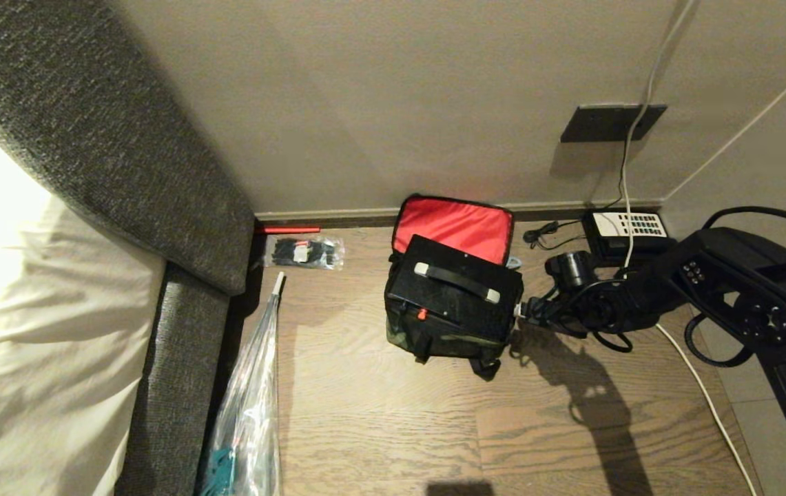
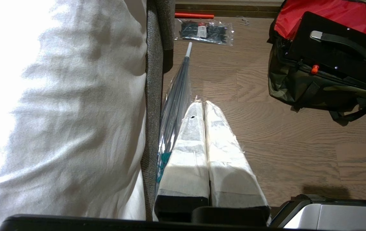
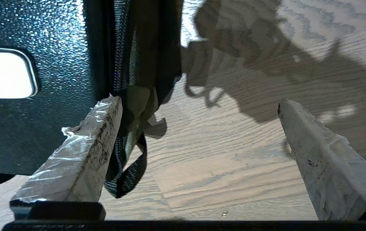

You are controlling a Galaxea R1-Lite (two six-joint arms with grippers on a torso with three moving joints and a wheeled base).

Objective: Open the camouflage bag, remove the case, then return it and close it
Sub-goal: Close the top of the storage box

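Note:
The camouflage bag [image 1: 444,339] stands on the wooden floor by the wall, its lid thrown back so the red lining [image 1: 454,231] shows. The black case [image 1: 458,289] sits tilted in the bag's mouth with its handle and red latch on top. The left wrist view also shows the bag [image 2: 298,89] and the case [image 2: 336,61]. My right gripper [image 1: 520,310] is open at the bag's right side. In the right wrist view, the right gripper [image 3: 199,102] has one finger [image 3: 83,150] against the bag's edge [image 3: 128,64] beside the case [image 3: 57,41]. A black strap of the bag and floor show between the fingers. My left gripper [image 2: 203,103] is parked and shut, off to the bag's left.
A black telephone [image 1: 627,234] with white cables lies by the wall right of the bag. To the bag's left are a packet of cable ties [image 1: 303,251], a red stick [image 1: 289,229], and a plastic-wrapped umbrella [image 1: 255,386] along the grey bed frame [image 1: 179,358].

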